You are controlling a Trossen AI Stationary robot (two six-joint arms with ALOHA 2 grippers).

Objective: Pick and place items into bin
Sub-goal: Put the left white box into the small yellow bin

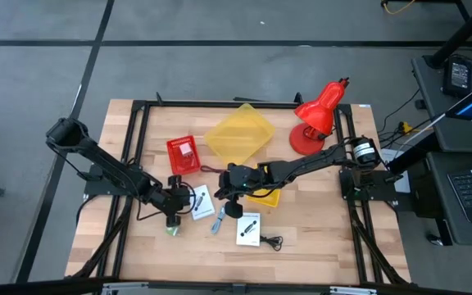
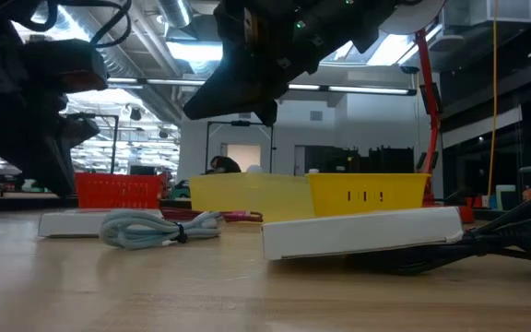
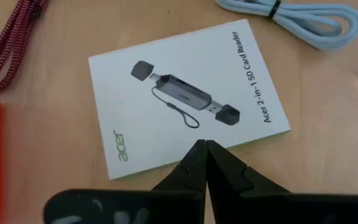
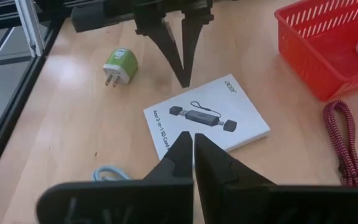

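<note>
A white printed card [image 1: 201,201] showing a card reader lies flat on the table between both grippers. My left gripper [image 3: 205,147] is shut, its tips at the card's [image 3: 185,93] edge. My right gripper [image 4: 189,138] is shut and hovers above the card [image 4: 207,121]; in the low view it hangs well above the table. Around the card lie a green plug [image 4: 119,65], a coiled blue-grey cable [image 3: 309,22] and a dark red cord [image 4: 344,143]. A second white card [image 1: 250,228] lies nearer the front, a black cord [image 1: 270,241] beside it. My left gripper points down with shut fingers at the card's edge [image 4: 188,90] on the left-arm side. I cannot tell whether the tips touch the card, which lies flat on the table.
A red basket [image 1: 183,154] with a small packet inside stands behind the card. A yellow tray [image 1: 238,135] and a small yellow bin [image 2: 367,195] sit mid-table. The red desk lamp [image 1: 318,115] stands at the far right. Bare wood shows along the near edge.
</note>
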